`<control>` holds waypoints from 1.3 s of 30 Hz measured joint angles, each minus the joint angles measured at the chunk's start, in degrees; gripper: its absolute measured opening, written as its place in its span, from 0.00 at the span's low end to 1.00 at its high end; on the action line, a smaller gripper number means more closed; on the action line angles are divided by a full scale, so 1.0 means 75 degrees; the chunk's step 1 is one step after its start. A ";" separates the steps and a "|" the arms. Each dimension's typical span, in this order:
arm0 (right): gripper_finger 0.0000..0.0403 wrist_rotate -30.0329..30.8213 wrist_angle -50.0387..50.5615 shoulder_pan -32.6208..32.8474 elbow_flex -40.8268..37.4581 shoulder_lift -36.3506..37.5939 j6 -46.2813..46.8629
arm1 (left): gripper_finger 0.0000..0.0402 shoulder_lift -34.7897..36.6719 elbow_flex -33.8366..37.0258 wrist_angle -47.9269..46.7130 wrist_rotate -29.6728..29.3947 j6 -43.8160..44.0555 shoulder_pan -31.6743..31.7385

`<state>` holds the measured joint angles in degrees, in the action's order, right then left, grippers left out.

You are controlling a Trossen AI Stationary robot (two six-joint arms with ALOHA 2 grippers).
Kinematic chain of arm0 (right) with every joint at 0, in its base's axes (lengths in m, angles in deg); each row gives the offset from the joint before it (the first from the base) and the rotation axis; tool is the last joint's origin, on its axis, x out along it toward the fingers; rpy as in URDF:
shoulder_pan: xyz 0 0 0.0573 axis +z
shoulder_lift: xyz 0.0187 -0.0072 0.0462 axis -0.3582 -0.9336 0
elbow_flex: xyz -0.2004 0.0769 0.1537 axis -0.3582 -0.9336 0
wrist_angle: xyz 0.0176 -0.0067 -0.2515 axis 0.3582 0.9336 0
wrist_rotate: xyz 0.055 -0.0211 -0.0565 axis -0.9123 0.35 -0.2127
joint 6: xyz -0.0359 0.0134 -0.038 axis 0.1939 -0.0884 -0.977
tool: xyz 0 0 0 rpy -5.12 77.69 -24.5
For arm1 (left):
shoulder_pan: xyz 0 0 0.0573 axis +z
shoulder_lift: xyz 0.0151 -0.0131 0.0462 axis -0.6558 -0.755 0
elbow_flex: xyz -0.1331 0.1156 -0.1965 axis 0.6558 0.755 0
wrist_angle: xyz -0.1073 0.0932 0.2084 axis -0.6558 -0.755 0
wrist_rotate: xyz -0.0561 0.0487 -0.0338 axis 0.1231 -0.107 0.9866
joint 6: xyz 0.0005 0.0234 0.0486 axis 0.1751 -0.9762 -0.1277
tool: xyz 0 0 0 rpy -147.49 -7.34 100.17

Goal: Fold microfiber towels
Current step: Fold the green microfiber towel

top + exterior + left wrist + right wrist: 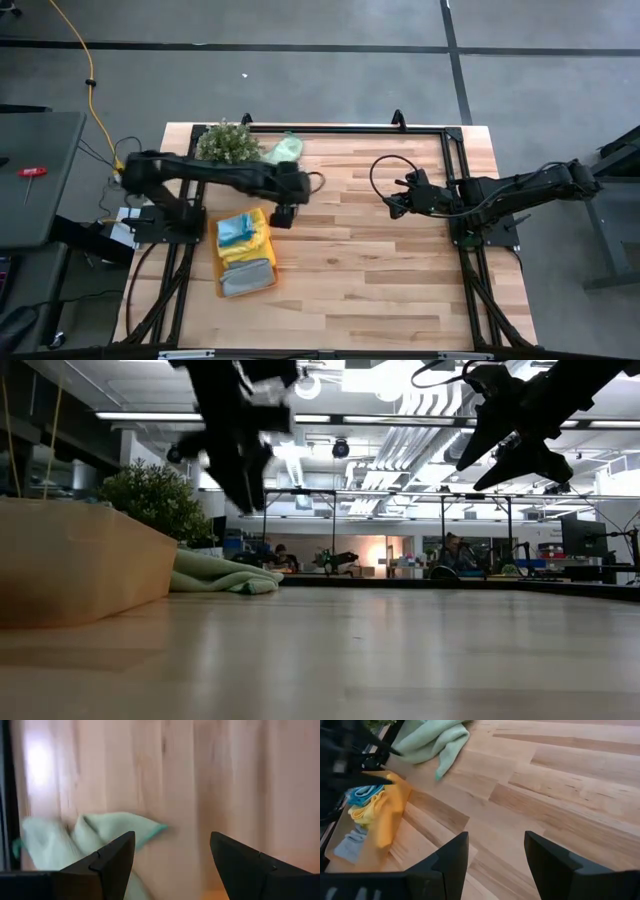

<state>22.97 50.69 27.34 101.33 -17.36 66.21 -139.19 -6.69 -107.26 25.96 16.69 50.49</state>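
A pale green towel [285, 150] lies crumpled on the wood at the table's far edge, beside the plant; it also shows in the left wrist view [100, 835] and the right wrist view [432, 740]. Blue [236, 229], yellow [250, 243] and grey [246, 277] towels lie in the orange tray [222, 290]. My left gripper [283, 215] hangs open above the table by the tray's far right corner, with nothing between its fingers [172, 855]. My right gripper [395, 200] hovers open and empty over the table's right half [495, 855].
A small bushy plant [228, 142] stands at the far left corner, next to the green towel. A black frame rail [350, 130] runs along the far edge. Bare wood [380, 280] spreads across the middle and near side of the table.
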 joint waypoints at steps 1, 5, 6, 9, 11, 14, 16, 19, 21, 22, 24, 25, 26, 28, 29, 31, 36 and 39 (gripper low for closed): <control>0.46 -0.0012 0.0008 0.0001 0.0000 0.0000 0.0000 | 0.62 -0.0313 -0.0048 0.0059 -0.0027 -0.0536 0.0069; 0.46 -0.0013 0.0030 0.0000 0.0001 -0.0003 -0.0031 | 0.62 -0.1396 -0.0054 0.0033 -0.0384 -0.2308 0.0261; 0.46 -0.0013 0.0029 0.0000 0.0002 0.0000 -0.0036 | 0.62 -0.1618 -0.0054 0.0053 -0.0384 -0.2596 0.0300; 0.46 -0.0013 0.0090 0.0003 0.0002 -0.0003 -0.0038 | 0.62 -0.2128 -0.0057 0.0091 -0.0423 -0.3078 0.0419; 0.46 -0.0013 0.0095 0.0000 0.0002 0.0000 -0.0041 | 0.62 -0.2333 -0.0050 0.0099 -0.0581 -0.3261 0.0489; 0.46 0.0007 0.0112 0.0000 0.0001 0.0000 -0.0035 | 0.60 -0.2418 -0.0075 0.0340 -0.0826 -0.3392 0.0554; 0.46 0.0007 0.0119 0.0000 0.0001 -0.0003 -0.0009 | 0.59 -0.2418 -0.0075 0.0618 -0.0805 -0.3429 0.0616; 0.46 0.0007 0.0119 0.0000 0.0002 -0.0003 -0.0006 | 0.55 -0.2437 -0.0067 0.1073 -0.0881 -0.3608 0.0765; 0.46 0.0010 0.0116 0.0000 0.0002 -0.0001 -0.0004 | 0.53 -0.2444 -0.0060 0.1112 -0.0932 -0.3748 0.0874; 0.46 0.0010 0.0119 0.0000 0.0002 -0.0003 -0.0006 | 0.52 -0.2444 -0.0060 0.1087 -0.0931 -0.3776 0.0912; 0.46 0.0010 0.0114 0.0000 0.0001 -0.0002 -0.0003 | 0.50 -0.2444 -0.0060 0.1049 -0.0971 -0.3767 0.0963; 0.46 0.0010 0.0116 0.0000 0.0002 -0.0003 -0.0003 | 0.49 -0.2426 -0.0060 0.1022 -0.1024 -0.3754 0.0968; 0.46 0.0010 0.0116 0.0000 0.0000 -0.0002 -0.0003 | 0.49 -0.2376 -0.0050 0.0977 -0.1030 -0.3724 0.0968; 0.46 0.0013 0.0122 0.0000 0.0002 0.0000 -0.0003 | 0.47 -0.2318 -0.0058 0.0977 -0.1005 -0.3673 0.0958; 0.46 0.0016 0.0138 0.0000 0.0002 -0.0003 -0.0005 | 0.47 -0.2294 -0.0063 0.0933 -0.0959 -0.3650 0.0935; 0.46 0.0022 0.0153 0.0000 0.0002 -0.0003 -0.0024 | 0.46 -0.2231 -0.0051 0.0810 -0.0864 -0.3587 0.0921; 0.46 0.0024 0.0209 0.0000 0.0002 0.0000 -0.0003 | 0.46 -0.2154 -0.0051 0.0839 -0.0774 -0.3347 0.0775; 0.46 0.0025 0.0229 0.0000 0.0002 -0.0001 -0.0003 | 0.46 -0.1976 -0.0114 0.0936 -0.0572 -0.3107 0.0667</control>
<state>23.15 52.41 27.34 101.34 -17.37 66.18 -154.01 -7.54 -100.24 21.67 -6.61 55.50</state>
